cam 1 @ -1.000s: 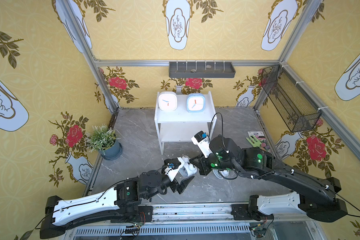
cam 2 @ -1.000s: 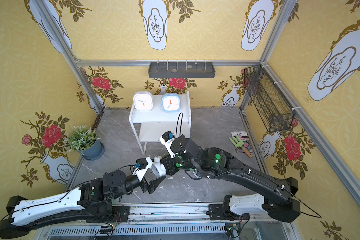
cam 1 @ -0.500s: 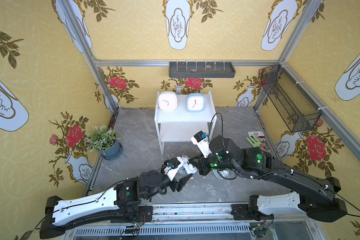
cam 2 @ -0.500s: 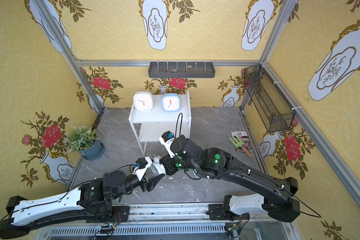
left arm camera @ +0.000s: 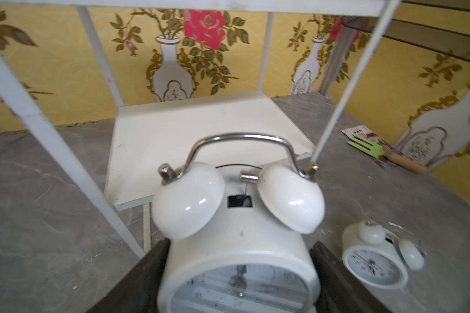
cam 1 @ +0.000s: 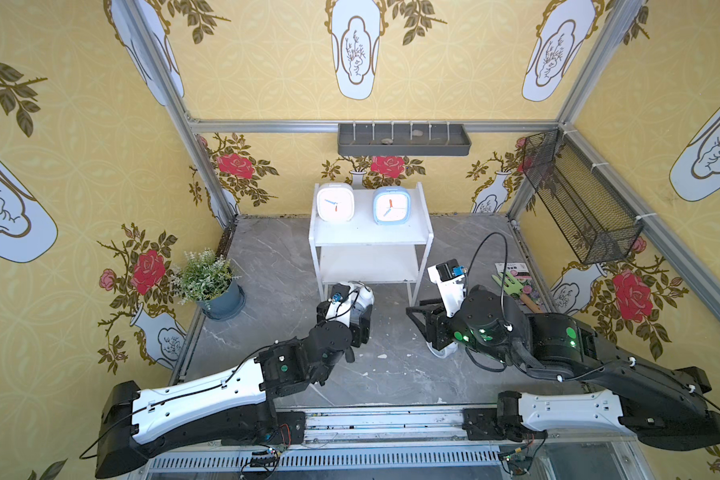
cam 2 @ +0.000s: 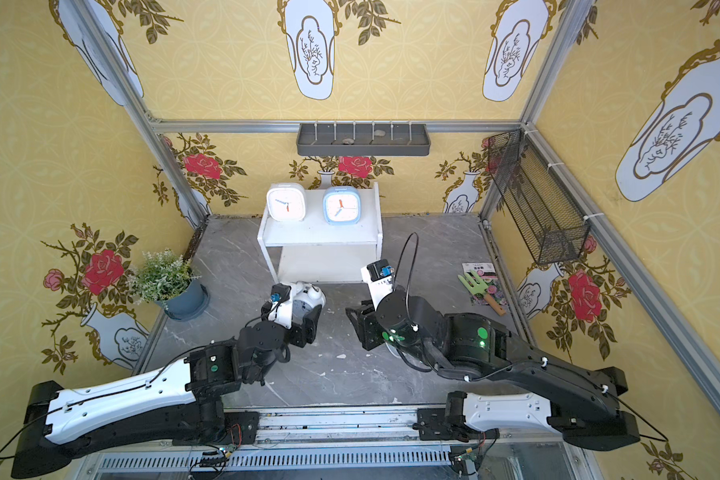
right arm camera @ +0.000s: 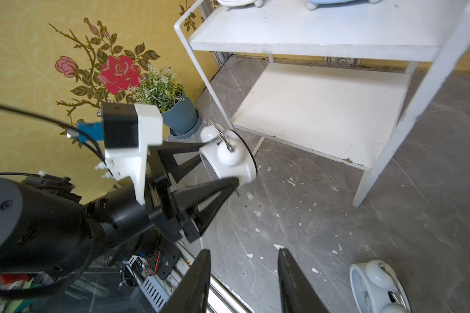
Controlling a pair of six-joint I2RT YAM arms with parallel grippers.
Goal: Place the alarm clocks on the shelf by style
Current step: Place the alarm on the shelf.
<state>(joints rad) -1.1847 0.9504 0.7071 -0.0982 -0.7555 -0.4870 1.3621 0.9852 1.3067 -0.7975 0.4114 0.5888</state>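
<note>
- Yellow rose-patterned walls box in a grey marble floor (cam 1: 275,270). In both top views the shelf (cam 1: 371,237) stands at 12 o'clock against the back wall, with a potted plant (cam 1: 208,282) at 9 o'clock and a garden fork (cam 1: 514,289) at 3 o'clock.
- Up on the top board, the white square clock (cam 1: 335,203) and the blue square clock (cam 1: 391,205) stand side by side, so that style looks sorted.
- One twin-bell clock (left arm camera: 239,225) is clamped in the left gripper (right arm camera: 219,165), a jaw on each side of its round body. It hangs just off the shelf's front edge at about 7 o'clock, bells pointing at the empty lower board (left arm camera: 201,130).
- At about 5 o'clock from the shelf, the second twin-bell clock (left arm camera: 375,257) is on the floor, standing upright.
- Close beside that clock, the right gripper (right arm camera: 244,252) stands with jaws apart and nothing between them.
- My judgement on handling: the shell is rigid, glossy and probably light, so it will not squash, but a round, smooth body can swivel or slip between flat pads.
- Best hold: across the body's sides, as now. The bells, thin wire handle and clear face look like the delicate parts, so I would keep the jaws off them.
- Main risk: the handle catching the top board on the way in.
</note>
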